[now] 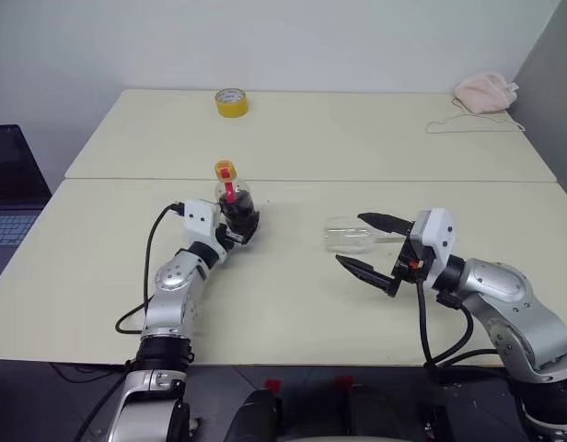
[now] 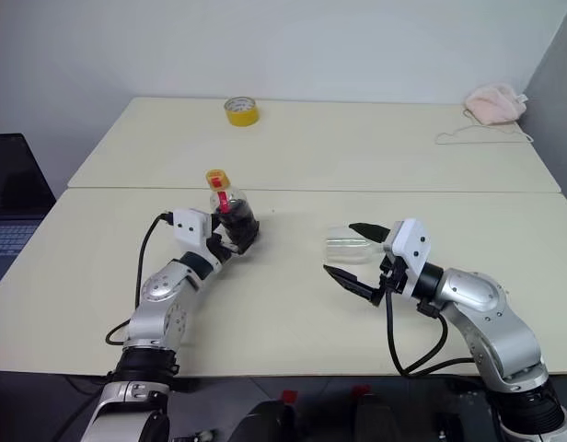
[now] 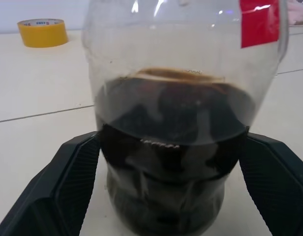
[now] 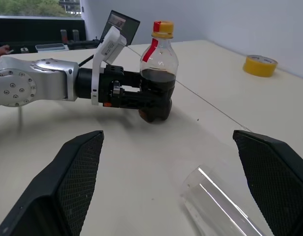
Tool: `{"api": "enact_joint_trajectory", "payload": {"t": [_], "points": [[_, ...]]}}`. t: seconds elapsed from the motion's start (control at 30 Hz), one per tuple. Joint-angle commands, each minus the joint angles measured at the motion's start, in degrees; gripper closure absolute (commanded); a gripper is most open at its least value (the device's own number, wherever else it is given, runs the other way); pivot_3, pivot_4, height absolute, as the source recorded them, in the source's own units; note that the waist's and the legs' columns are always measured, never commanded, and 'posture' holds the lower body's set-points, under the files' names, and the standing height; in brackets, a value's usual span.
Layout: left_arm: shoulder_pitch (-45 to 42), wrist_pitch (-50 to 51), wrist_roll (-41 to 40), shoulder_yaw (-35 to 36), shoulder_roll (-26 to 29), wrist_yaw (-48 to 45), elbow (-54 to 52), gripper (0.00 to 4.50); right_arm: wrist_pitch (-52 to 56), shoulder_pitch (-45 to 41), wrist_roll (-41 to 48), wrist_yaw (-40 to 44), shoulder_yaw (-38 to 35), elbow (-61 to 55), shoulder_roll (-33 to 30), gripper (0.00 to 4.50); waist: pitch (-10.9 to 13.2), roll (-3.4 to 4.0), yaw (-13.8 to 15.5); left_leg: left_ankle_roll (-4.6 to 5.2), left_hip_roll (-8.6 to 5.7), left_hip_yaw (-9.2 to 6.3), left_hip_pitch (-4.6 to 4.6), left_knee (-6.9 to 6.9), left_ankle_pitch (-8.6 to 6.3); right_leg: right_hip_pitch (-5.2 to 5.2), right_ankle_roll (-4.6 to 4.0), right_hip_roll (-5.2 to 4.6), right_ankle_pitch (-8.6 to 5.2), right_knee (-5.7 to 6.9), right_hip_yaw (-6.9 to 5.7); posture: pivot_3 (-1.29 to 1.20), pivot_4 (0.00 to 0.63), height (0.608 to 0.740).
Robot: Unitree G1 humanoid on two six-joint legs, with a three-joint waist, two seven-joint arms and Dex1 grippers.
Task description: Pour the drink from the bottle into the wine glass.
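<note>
The bottle (image 1: 234, 204) stands upright on the tabletop (image 1: 293, 304), its yellow-orange cap (image 1: 225, 169) on and the dark drink (image 3: 173, 128) filling roughly its lower half. The left gripper (image 1: 241, 224) has its jaws apart on either side of the bottle's lower body, the black fingers (image 3: 68, 187) just beside it; contact cannot be told. To the right, well apart from the bottle, the wine glass (image 1: 350, 234) lies on its side. The right gripper (image 1: 377, 247) hangs just above it with jaws wide apart and empty. A yellow tape roll (image 1: 231, 102) sits at the far side, with a pink cloth (image 1: 484, 91) at the far right corner.
</note>
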Motion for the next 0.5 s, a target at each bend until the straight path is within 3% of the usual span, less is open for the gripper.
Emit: {"api": "enact_joint_trajectory", "payload": {"t": [0.03, 0.37, 0.5], "points": [[-2.50, -2.65, 0.56, 0.09, -0.24, -0.24, 1.92, 0.02, 0.14, -1.03, -0.05, 0.32, -0.18, -1.26, 0.05, 0.00, 0.00, 0.00, -0.01, 0.00, 0.00, 0.00, 0.00, 0.00, 0.00, 0.00, 0.00, 0.00, 0.00, 0.00, -0.01, 0.00, 0.150, 0.740], [-4.60, -4.61, -0.21, 0.37, -0.82, -1.11, 5.19, 0.02, -0.05, -1.28, -0.54, 0.14, 0.31, -0.95, 0.17, 0.00, 0.00, 0.00, -0.02, 0.00, 0.00, 0.00, 0.00, 0.00, 0.00, 0.00, 0.00, 0.00, 0.00, 0.00, 0.00, 0.00, 0.150, 0.740], [-4.06, -4.34, -0.94, 0.61, -1.15, -1.84, 4.48, 0.91, -0.15, -1.36, -0.67, 0.05, 0.36, -0.89, 0.28, 0.00, 0.00, 0.00, -0.02, 0.00, 0.00, -0.01, 0.00, 0.00, 0.00, 0.00, 0.00, 0.00, 0.00, 0.00, -0.01, 0.00, 0.150, 0.740]]}}
